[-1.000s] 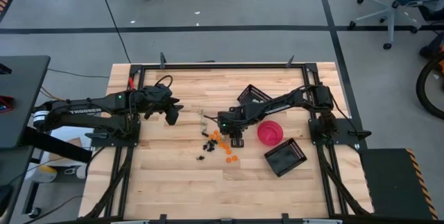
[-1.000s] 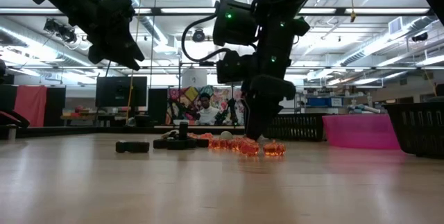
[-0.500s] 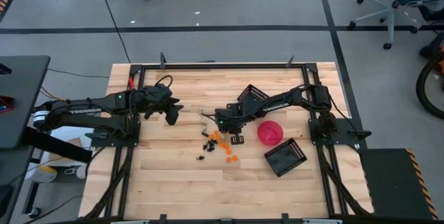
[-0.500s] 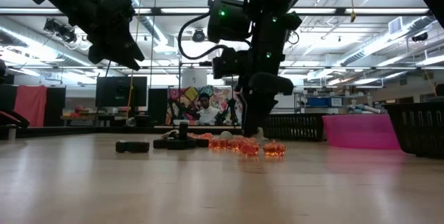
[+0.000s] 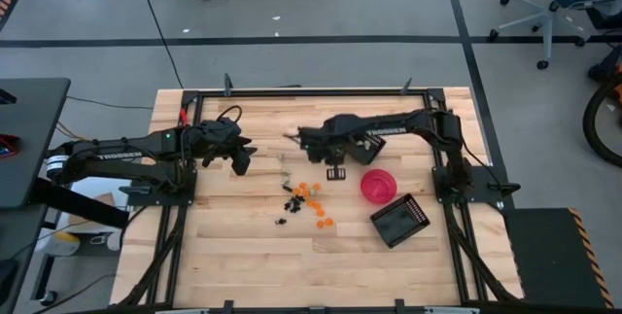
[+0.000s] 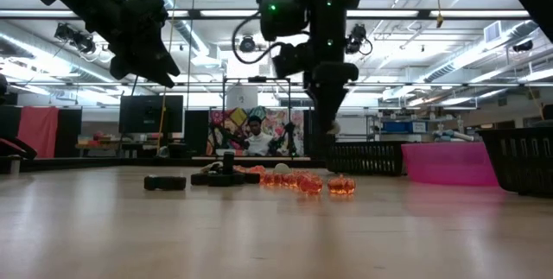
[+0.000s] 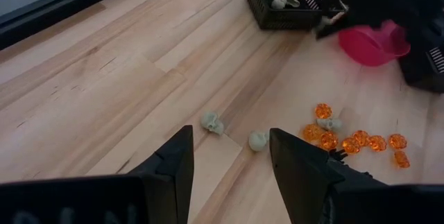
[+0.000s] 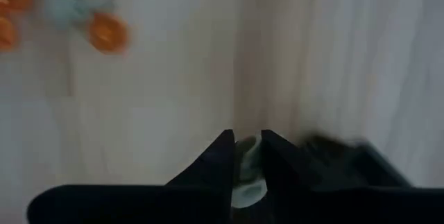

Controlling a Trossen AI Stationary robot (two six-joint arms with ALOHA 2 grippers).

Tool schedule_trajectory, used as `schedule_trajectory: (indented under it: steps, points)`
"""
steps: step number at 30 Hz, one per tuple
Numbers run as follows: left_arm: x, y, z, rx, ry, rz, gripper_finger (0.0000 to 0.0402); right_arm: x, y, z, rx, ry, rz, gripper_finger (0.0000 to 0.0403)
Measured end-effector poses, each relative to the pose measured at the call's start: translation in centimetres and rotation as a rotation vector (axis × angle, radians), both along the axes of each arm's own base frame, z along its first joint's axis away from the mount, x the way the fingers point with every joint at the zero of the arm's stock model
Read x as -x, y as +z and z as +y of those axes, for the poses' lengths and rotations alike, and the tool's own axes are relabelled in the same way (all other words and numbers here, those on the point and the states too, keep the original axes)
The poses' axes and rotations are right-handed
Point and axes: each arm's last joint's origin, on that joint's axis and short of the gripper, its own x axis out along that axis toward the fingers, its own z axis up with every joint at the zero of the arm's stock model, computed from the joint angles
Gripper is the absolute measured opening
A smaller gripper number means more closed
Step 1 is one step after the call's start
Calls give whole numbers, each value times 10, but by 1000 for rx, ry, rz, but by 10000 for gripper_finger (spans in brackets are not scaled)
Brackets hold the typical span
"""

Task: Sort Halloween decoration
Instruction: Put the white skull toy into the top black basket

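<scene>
Since a sec ago my right gripper (image 8: 246,156) lifted, clamping a pale skull (image 8: 244,172) (mid-carry); next: drop it w/ others in far basket (image 7: 283,2).

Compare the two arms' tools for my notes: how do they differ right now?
The left tool is open and empty, hanging over the table's left part; the right tool is shut on a pale skull trinket. The left one hovers beside the trinket pile, while the right one is raised near the far black basket. Both are dark, two-fingered and off the table.
</scene>
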Motion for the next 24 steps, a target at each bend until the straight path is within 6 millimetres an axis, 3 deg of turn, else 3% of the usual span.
schedule_trajectory:
  steps: [12,18,24]
  points:
    - [0,0,0,0,0,0,162,32,34,-59,-84,-234,-61,73]
    - [0,0,0,3,2,-1,162,49,13,-89,-203,-377,-66,74]
    - [0,0,0,2,2,-1,162,60,-12,-101,-211,-435,-68,86]
